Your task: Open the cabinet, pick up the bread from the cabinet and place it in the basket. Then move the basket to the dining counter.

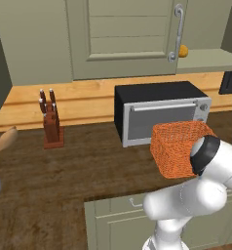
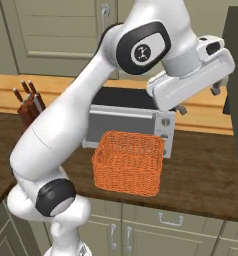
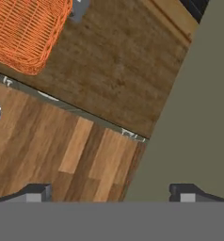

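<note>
Left base view shows the bread (image 1: 183, 50) on the cabinet (image 1: 123, 39) shelf's edge past the door, so I, gripper (image 3: 112, 193) jaws wide and empty, should approach level above the basket (image 2: 128, 162).

The basket (image 2: 128, 162) sits on the kitchen top (image 2: 201, 165), directly before the toaster oven (image 2: 126, 120), below and to the left of the spread fingers (image 2: 217, 90). The knife block (image 1: 52, 122) stands farther left. Behind, the bread (image 1: 183, 50) lies inside the cabinet (image 1: 123, 36), beside its door handle (image 1: 176, 31).
</note>
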